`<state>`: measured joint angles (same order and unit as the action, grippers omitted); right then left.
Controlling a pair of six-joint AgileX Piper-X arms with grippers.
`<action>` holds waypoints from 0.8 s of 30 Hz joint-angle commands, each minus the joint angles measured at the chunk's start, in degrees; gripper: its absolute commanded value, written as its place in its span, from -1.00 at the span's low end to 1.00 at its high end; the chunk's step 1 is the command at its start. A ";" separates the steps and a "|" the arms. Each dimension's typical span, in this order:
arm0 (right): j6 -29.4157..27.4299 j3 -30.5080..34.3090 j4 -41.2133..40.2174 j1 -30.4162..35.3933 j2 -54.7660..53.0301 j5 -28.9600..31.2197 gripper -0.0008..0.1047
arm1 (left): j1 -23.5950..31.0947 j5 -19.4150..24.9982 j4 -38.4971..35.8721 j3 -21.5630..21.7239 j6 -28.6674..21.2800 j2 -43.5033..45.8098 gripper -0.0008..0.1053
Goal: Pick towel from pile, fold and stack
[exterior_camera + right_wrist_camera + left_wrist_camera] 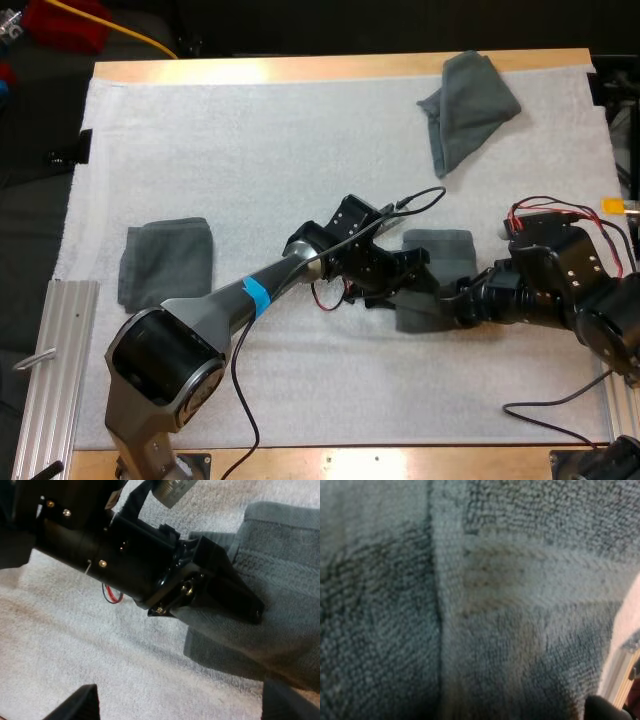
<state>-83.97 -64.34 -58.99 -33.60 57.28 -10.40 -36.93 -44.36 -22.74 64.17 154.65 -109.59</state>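
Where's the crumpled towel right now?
High view: the crumpled dark grey-green towel lies near the far right corner of the white mat, beyond the flatter grey-green towel at mid-mat.

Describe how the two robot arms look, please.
The left arm has a rounded silver-grey base joint, a grey tube with a blue tape band, and a black wrist. The right arm is black and blocky, with small silver screws. The right gripper has two black fingers.
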 commanded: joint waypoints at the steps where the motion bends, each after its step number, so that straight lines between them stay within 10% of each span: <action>1: -0.19 -0.25 -0.29 0.13 -0.43 -0.15 0.24 | -0.22 -1.07 -0.13 0.39 -0.84 0.25 0.11; 4: -0.19 -0.25 -0.29 0.13 -0.69 -0.15 0.24 | -0.22 -1.51 -0.13 0.39 -2.91 0.25 -0.60; 8: -0.19 -0.25 -0.29 0.13 -0.69 -0.15 0.24 | -0.22 -1.28 -0.13 0.39 -3.79 0.25 -0.95; 24: -0.19 -0.25 -0.29 0.13 -0.69 -0.15 0.24 | 3.19 -4.41 -0.34 0.39 -16.31 11.85 -0.98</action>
<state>-83.97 -64.34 -58.99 -33.60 57.17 -10.40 -33.35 -47.91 -23.77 64.17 138.49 -97.95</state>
